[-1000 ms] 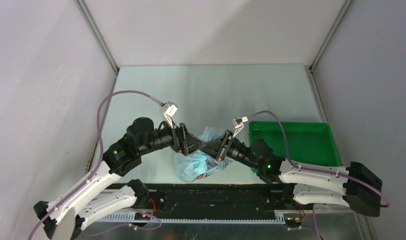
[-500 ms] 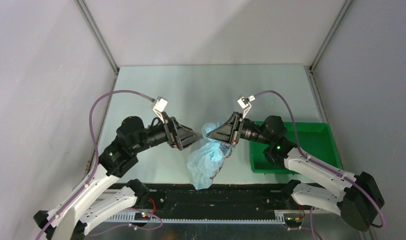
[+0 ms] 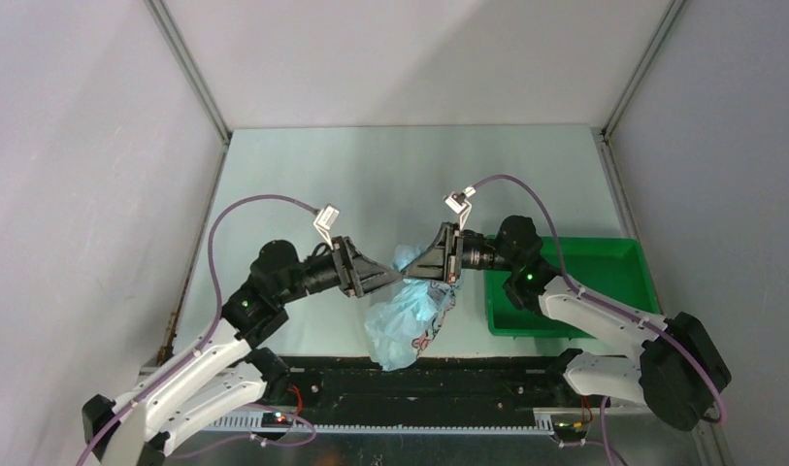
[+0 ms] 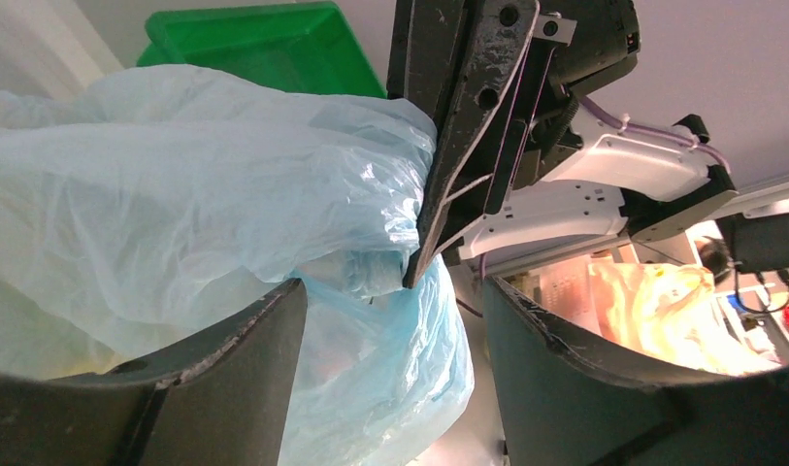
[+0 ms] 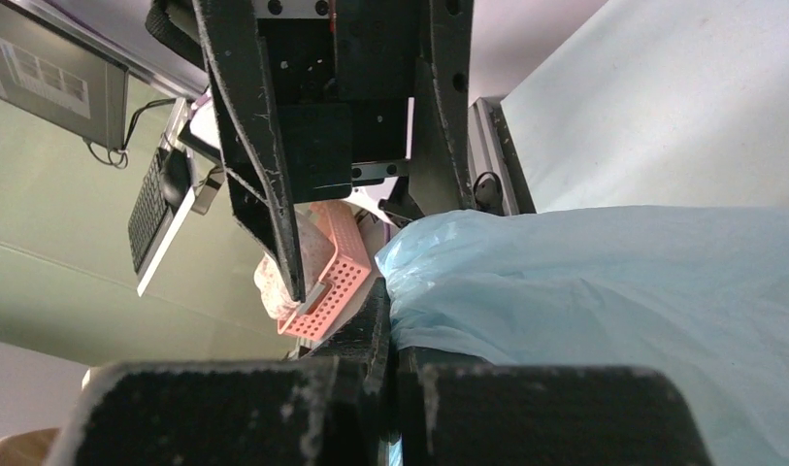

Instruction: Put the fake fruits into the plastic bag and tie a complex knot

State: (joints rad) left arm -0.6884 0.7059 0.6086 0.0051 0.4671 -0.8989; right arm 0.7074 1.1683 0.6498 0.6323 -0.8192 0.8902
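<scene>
Near edge: black rail (image 3: 410, 383) w/ both arm bases on it. Just past it is the fat lower end of the plastic bag (image 3: 402, 325), light blue, crinkly, bulging. In the overhead view the bag's long axis runs near-to-far w/ a slight tilt: closed end toward the rail, gathered top pointing away and up to the fingers. Can't tell if the bottom touches the worktop (image 3: 390, 180). Small pink/dark print (image 3: 435, 330) on its R side. Contents not readable thru the film.

R fingers (image 3: 417, 270) are clenched on the gathered top; the L wrist cam shows the tips pinching the film tight. L fingers (image 3: 388, 281) are spread apart, almost tip-to-tip w/ the R ones, w/ film bulging into the gap.

Green tray (image 3: 604, 267) sits R of the bag, beside the R arm, near but apart. Worktop is pale green, matte. Behind it are grey walls (image 3: 410, 58) w/ metal corner strips (image 3: 191, 73).
</scene>
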